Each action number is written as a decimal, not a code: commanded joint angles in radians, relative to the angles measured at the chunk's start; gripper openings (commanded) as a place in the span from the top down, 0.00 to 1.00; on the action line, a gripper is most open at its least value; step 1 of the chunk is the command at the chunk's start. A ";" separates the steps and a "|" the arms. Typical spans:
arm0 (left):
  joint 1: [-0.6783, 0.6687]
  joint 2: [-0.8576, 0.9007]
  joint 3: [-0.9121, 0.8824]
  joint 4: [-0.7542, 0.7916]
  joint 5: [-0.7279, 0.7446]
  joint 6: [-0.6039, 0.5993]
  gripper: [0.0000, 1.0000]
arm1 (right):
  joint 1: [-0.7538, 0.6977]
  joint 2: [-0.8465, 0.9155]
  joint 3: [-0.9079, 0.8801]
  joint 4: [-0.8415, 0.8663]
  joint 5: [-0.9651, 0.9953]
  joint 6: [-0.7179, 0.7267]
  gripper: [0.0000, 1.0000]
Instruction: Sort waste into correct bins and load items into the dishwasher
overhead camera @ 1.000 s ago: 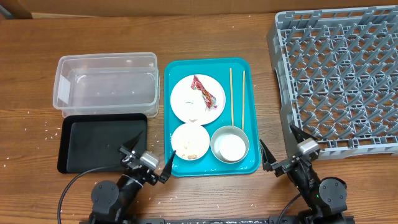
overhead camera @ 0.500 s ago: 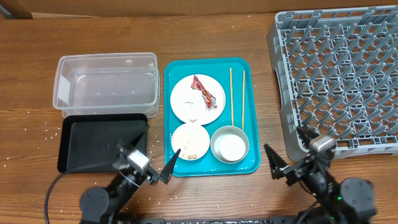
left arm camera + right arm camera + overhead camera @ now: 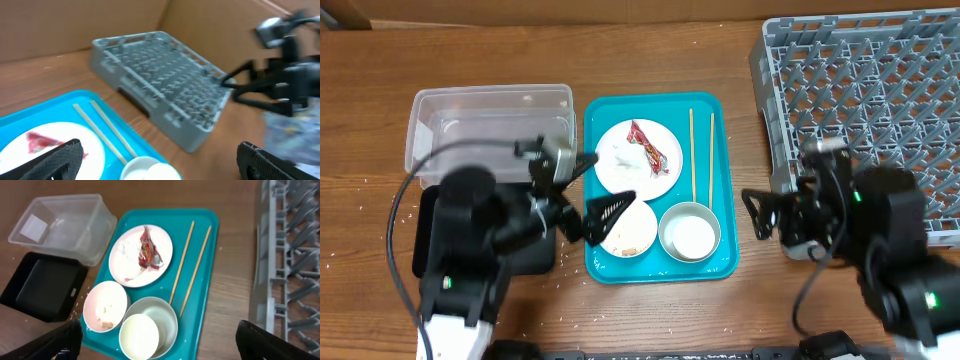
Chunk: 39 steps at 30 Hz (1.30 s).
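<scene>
A teal tray holds a white plate with the red-and-white wrapper, two chopsticks, a bowl with crumbs and a bowl with a white cup inside. My left gripper is open and empty, raised over the tray's left edge. My right gripper is open and empty, between tray and grey rack. In the right wrist view, the open jaws frame the plate, wrapper, chopsticks and cup.
The clear tub stands left of the tray, and the black tray in front of it is partly under my left arm. Crumbs dot the wood at the left. The left wrist view shows the rack and my right arm.
Both arms rose from the front edge and swung forward. The left gripper now hangs over the tray's left side, the right beside the rack. Nothing was grasped.
</scene>
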 commanded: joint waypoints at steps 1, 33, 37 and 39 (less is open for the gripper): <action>0.005 0.076 0.071 0.004 0.152 -0.035 0.00 | 0.008 0.072 0.075 -0.020 -0.107 0.035 0.00; -0.529 0.484 0.627 -0.723 -0.879 -0.051 0.00 | -0.324 0.134 0.159 -0.219 -0.224 0.037 0.00; -0.529 0.484 0.627 -0.706 -0.882 -0.049 0.00 | -0.293 0.151 0.158 -0.249 -0.399 -0.091 0.00; -0.525 0.484 0.627 -0.702 -0.881 -0.050 0.00 | -0.246 0.159 0.158 -0.263 -0.396 -0.090 0.00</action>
